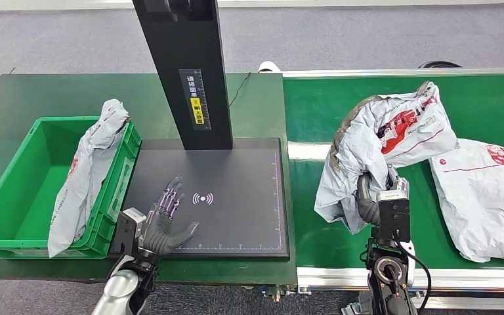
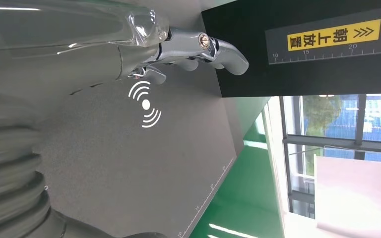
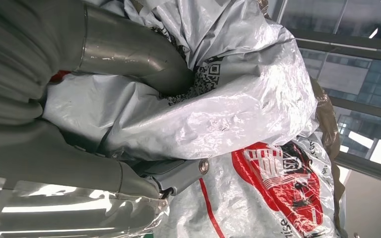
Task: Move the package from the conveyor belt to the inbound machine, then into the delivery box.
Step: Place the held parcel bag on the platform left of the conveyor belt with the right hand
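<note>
Far left, green delivery box (image 1: 13, 216) on the dark green table (image 1: 39, 92); a grey poly bag (image 1: 85, 177) leans over the box's right wall, partly inside. Just right of the box, the inbound machine's flat black scan pad (image 1: 236, 197) with white wireless symbol (image 1: 203, 198), black upright post (image 1: 184, 65) rising from the pad's back edge, yellow label on the post. Left hand (image 1: 167, 220) rests with its palm facing right on the pad just left of the symbol, fingers spread, thumb out to the side, holding nothing; left wrist view shows fingertips (image 2: 218, 49) extended above the pad near the symbol. Right of the pad, green conveyor belt (image 1: 308, 111). Right hand (image 1: 367, 200) grips the package (image 1: 380, 138), a crumpled grey-white mailer with red print, raised off the belt near the belt's left end; right wrist view shows thumb and fingers (image 3: 129, 49) closed into the plastic. Far right, another white mailer (image 1: 485, 197) lies flat on the belt, just beside the held package.
</note>
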Available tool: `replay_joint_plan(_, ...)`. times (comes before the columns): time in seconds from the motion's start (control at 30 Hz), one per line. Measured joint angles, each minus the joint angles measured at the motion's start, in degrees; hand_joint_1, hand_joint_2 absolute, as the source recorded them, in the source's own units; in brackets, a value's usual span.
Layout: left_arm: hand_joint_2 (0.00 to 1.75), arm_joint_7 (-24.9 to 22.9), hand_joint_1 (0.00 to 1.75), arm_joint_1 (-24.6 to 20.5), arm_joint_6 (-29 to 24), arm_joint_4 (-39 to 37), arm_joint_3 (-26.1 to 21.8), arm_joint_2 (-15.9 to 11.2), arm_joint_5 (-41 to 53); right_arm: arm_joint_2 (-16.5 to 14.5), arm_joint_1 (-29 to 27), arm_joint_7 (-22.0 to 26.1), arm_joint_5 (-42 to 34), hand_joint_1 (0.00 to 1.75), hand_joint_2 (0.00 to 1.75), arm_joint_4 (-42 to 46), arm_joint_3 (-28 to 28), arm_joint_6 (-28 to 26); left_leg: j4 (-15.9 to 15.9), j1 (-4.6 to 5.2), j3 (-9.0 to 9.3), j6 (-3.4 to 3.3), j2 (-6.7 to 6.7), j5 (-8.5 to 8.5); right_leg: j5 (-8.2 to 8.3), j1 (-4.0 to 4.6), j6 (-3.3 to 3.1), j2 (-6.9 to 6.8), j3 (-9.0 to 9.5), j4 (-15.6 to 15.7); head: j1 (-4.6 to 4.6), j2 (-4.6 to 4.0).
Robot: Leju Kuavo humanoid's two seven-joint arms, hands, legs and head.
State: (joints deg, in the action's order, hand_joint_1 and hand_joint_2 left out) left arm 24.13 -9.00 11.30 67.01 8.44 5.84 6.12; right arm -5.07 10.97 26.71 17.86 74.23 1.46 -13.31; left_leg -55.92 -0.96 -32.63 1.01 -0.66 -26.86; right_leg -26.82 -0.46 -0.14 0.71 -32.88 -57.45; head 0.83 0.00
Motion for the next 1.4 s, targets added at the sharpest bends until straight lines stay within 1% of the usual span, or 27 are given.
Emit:
replay_joint_plan(0.37, 1.75, 0.06, 0.0, 0.0, 0.0, 0.0, 0.0, 0.0, 0.0, -0.01, 0.01, 0.05, 0.05, 1.75, 1.75, 0.0, 0.0, 0.04, 0.0, 0.0, -0.01, 0.0, 0.0, 0.0, 0.0, 0.0, 0.0, 0.0, 0.01, 0.0, 0.0, 0.0)
replay_joint_plan(0.4, 1.75, 0.28, 0.0, 0.01, 0.0, 0.0, 0.0, -0.01, -0.05, 0.04, 0.13, 0.36, 0.52, 1.75, 1.75, -0.01, -0.03, 0.51, 0.01, 0.0, -0.04, 0.0, 0.0, 0.0, 0.0, 0.0, 0.0, 0.0, 0.03, -0.01, -0.01, 0.0)
replay_joint_plan(0.43, 1.75, 0.88, 0.0, -0.02, -0.01, -0.01, 0.0, -0.03, -0.23, 0.33, 0.69, 1.11, 2.25, 1.75, 1.75, -0.31, -0.39, 2.23, 0.03, 0.01, -0.13, 0.0, 0.0, 0.0, 0.02, 0.0, -0.01, 0.0, 0.05, -0.02, 0.01, 0.0)
replay_joint_plan(0.47, 1.75, 1.71, 0.0, -0.12, -0.06, -0.03, 0.01, -0.08, -0.49, 0.63, 1.98, 2.1, 5.06, 1.75, 1.75, -1.26, -1.25, 5.64, 0.05, 0.0, -0.2, 0.0, 0.05, 0.01, 0.05, 0.02, -0.02, 0.04, 0.05, -0.04, 0.01, 0.0)
replay_joint_plan(0.5, 1.75, 2.61, 0.0, -0.34, -0.15, -0.09, 0.04, -0.15, -0.83, 0.81, 4.01, 3.1, 8.3, 1.75, 1.75, -3.08, -2.92, 11.11, 0.06, -0.01, -0.2, 0.0, 0.18, 0.01, 0.09, 0.04, -0.05, 0.15, 0.03, -0.05, -0.03, 0.0)
replay_joint_plan(0.53, 1.75, 3.36, 0.0, -0.7, -0.25, -0.21, 0.11, -0.22, -1.16, 0.85, 6.48, 3.86, 11.31, 1.75, 1.75, -5.59, -5.74, 17.92, 0.05, -0.03, -0.12, 0.01, 0.34, 0.01, 0.14, 0.05, -0.08, 0.28, 0.0, -0.05, -0.04, 0.0)
replay_joint_plan(0.6, 1.75, 3.89, 0.0, -1.69, -0.39, -0.56, 0.42, -0.28, -1.6, 0.42, 10.81, 4.39, 13.87, 1.75, 1.75, -10.93, -13.91, 31.17, 0.02, -0.08, 0.11, 0.01, 0.4, 0.07, 0.17, 0.08, -0.09, 0.35, -0.02, -0.03, 0.0, 0.0)
replay_joint_plan(0.63, 1.75, 3.93, 0.0, -2.09, -0.43, -0.74, 0.6, -0.29, -1.72, 0.32, 12.19, 4.58, 14.07, 1.75, 1.75, -13.05, -18.04, 35.24, 0.0, -0.1, 0.12, 0.02, 0.19, 0.13, 0.14, 0.08, -0.06, 0.17, -0.01, -0.03, 0.08, 0.0)
replay_joint_plan(0.67, 1.75, 3.95, 0.0, -2.34, -0.46, -0.9, 0.77, -0.32, -1.82, 0.36, 13.18, 4.78, 13.97, 1.75, 1.75, -14.76, -21.4, 37.1, 0.0, -0.12, 0.06, 0.04, -0.07, 0.19, 0.12, 0.09, -0.04, -0.07, 0.01, -0.04, 0.12, 0.0)
replay_joint_plan(0.7, 1.75, 3.95, 0.0, -2.43, -0.53, -1.02, 0.89, -0.38, -1.91, 0.44, 13.99, 4.97, 13.71, 1.75, 1.75, -16.13, -23.71, 37.22, 0.01, -0.14, -0.01, 0.05, -0.28, 0.24, 0.1, 0.11, -0.02, -0.29, 0.02, -0.04, 0.13, 0.0)
replay_joint_plan(0.73, 1.75, 3.96, 0.0, -2.44, -0.62, -1.14, 0.92, -0.49, -1.99, 0.71, 14.76, 5.08, 13.37, 1.75, 1.75, -17.19, -25.4, 36.21, 0.01, -0.14, -0.07, 0.06, -0.36, 0.27, 0.09, 0.11, -0.01, -0.39, 0.02, -0.04, 0.12, 0.0)
replay_joint_plan(0.8, 1.75, 3.97, 0.0, -2.48, -0.82, -1.36, 0.93, -0.74, -2.16, 1.38, 16.09, 5.16, 12.82, 1.75, 1.75, -18.74, -28.03, 34.64, 0.01, -0.11, -0.11, 0.06, -0.25, 0.27, 0.1, 0.1, 0.0, -0.32, 0.02, -0.05, 0.09, 0.0)
replay_joint_plan(0.9, 1.75, 3.98, 0.0, -2.56, -0.98, -1.6, 0.99, -0.96, -2.23, 1.98, 16.9, 5.19, 12.56, 1.75, 1.75, -20.17, -30.92, 34.19, -0.01, -0.04, -0.11, 0.05, -0.12, 0.26, 0.12, 0.04, 0.02, -0.21, 0.0, -0.03, 0.09, 0.0)
replay_joint_plan(1.23, 1.75, 3.93, 0.0, -2.56, -1.13, -1.8, 1.01, -1.42, -2.27, 3.38, 18.21, 4.77, 12.25, 1.75, 1.75, -22.28, -34.45, 34.12, -0.03, 0.0, -0.1, 0.04, -0.15, 0.25, 0.13, -0.01, 0.04, -0.22, -0.01, -0.02, 0.11, 0.0)
replay_joint_plan(1.3, 1.75, 3.88, 0.0, -2.6, -1.29, -1.8, 1.02, -1.42, -2.35, 3.7, 18.45, 3.53, 12.61, 1.75, 1.75, -22.57, -35.13, 34.08, -0.03, 0.0, -0.1, 0.04, -0.14, 0.25, 0.13, 0.0, 0.04, -0.22, -0.02, -0.02, 0.11, 0.0)
replay_joint_plan(1.4, 1.75, 3.89, 0.0, -2.81, -2.83, -1.79, 1.01, -1.42, -2.1, 4.17, 19.11, -0.26, 14.55, 1.75, 1.75, -23.62, -36.49, 33.29, -0.03, 0.0, -0.1, 0.03, -0.14, 0.25, 0.13, 0.0, 0.04, -0.22, -0.01, -0.02, 0.09, 0.0)
